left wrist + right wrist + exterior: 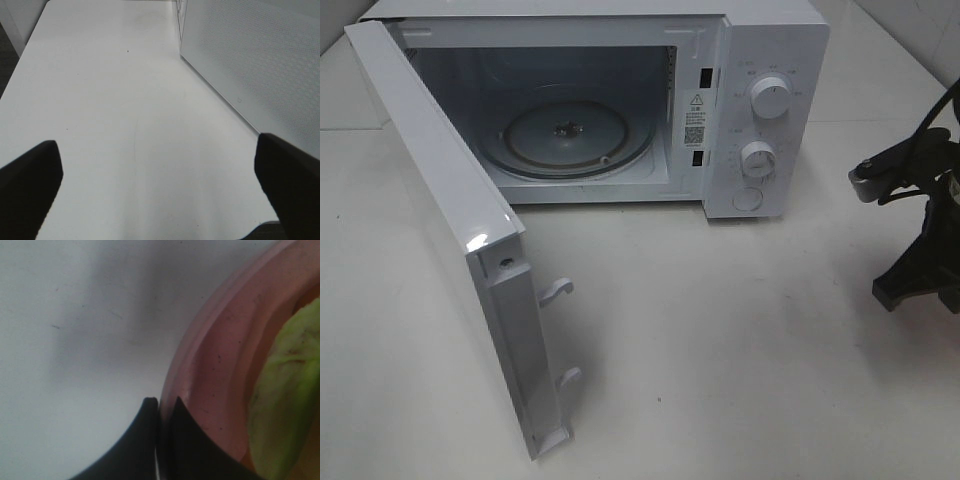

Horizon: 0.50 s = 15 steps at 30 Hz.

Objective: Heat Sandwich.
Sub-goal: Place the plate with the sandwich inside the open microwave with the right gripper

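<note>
In the right wrist view my right gripper [161, 402] is shut on the rim of a round pink plate [215, 365]. A pale green leaf of the sandwich [290, 390] lies on the plate; its brown bread shows partly at the right edge. In the high view only part of the right arm [920, 230] shows at the right edge; the plate and the sandwich are out of that view. My left gripper [157, 150] is open and empty over the bare white table [110, 100], beside the microwave door's outer face [260, 60].
The white microwave [760, 110] stands at the back with its door [450, 220] swung wide open to the left. Its glass turntable [565, 135] is bare. Two knobs [770, 100] sit on the right panel. Two door latches [555, 290] stick out towards the table's middle.
</note>
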Tool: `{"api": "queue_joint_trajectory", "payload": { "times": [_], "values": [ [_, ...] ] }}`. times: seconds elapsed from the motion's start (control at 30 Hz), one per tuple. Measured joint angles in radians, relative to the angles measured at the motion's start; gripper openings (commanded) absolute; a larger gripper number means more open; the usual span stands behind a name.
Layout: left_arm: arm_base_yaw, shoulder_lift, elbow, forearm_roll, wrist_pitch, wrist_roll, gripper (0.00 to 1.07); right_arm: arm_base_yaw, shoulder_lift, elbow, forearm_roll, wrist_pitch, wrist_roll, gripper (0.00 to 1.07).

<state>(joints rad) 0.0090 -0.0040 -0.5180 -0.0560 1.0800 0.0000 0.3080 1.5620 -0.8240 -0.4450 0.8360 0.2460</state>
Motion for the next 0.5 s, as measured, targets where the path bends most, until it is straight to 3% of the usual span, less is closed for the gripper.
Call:
{"api": "queue_joint_trajectory", "payload": {
  "times": [0.5],
  "values": [
    [0.000, 0.000, 0.000, 0.000, 0.000, 0.000, 1.00, 0.106, -0.071, 0.051, 0.008, 0.036, 0.001, 0.00]
  ]
}}
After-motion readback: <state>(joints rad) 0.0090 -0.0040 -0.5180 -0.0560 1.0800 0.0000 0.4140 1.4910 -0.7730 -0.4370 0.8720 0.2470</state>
